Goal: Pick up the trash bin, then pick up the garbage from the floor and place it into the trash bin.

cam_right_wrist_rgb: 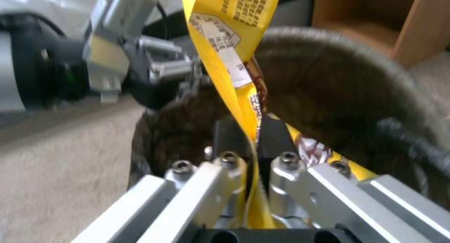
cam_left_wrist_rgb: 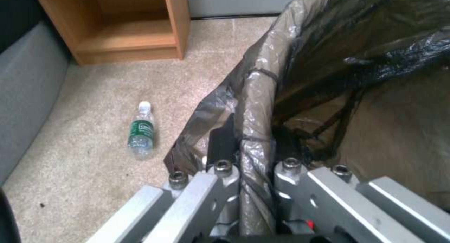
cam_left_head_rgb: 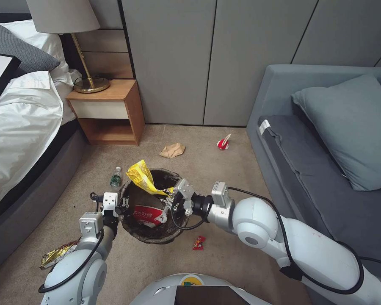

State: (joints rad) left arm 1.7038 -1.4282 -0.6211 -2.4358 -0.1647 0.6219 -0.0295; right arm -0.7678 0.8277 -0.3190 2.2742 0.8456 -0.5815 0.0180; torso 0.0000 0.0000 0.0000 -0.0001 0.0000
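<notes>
Right pincer [cam_left_head_rgb: 172, 195] sits at the right side of the trash bin [cam_left_head_rgb: 154, 237] rim in the lower middle of the head frame, clamped on a yellow snack wrapper [cam_left_head_rgb: 143, 176] that sticks up over the bin's mouth; my right wrist camera has the wrapper [cam_right_wrist_rgb: 234, 56] pinched between the two fingers. Left pincer [cam_left_head_rgb: 123, 208] grips the bin's left rim, its fingers closed over the bag liner [cam_left_wrist_rgb: 255, 106] (the left wrist camera shows this plainly). Inside the bin I see a red-and-white cup [cam_left_head_rgb: 150, 214]. On the carpet [cam_left_head_rgb: 224, 169] lie a small bottle [cam_left_head_rgb: 115, 178] left of the bin, a tan paper bag [cam_left_head_rgb: 172, 150] above it, a crumpled red cup [cam_left_head_rgb: 223, 143] toward the sofa [cam_left_head_rgb: 283, 140], a small red wrapper [cam_left_head_rgb: 198, 242] lower right of the bin, and a gold wrapper [cam_left_head_rgb: 57, 254] at lower left.
</notes>
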